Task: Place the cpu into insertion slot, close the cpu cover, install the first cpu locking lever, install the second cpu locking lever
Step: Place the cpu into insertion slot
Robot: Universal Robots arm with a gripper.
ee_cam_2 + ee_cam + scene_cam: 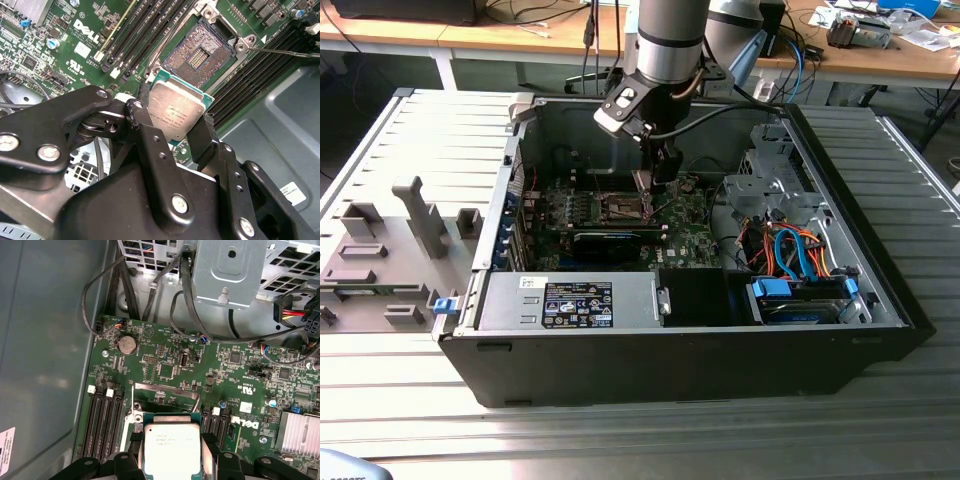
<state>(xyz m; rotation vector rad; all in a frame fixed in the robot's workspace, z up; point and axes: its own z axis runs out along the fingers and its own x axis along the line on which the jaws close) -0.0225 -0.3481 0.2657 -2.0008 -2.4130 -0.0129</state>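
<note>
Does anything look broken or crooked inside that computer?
Nothing looks broken or spilled. The one thing out of its place is the cpu: the gripper grips it by its edges and holds it above the green board, not yet in the insertion slot, which lies open and bare.

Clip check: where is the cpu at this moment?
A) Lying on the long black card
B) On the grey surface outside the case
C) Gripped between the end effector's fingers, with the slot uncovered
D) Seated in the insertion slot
C: in the second wrist view the cpu is clamped between the fingers of the end effector, and the insertion slot beyond it shows its bare contact field.
</note>
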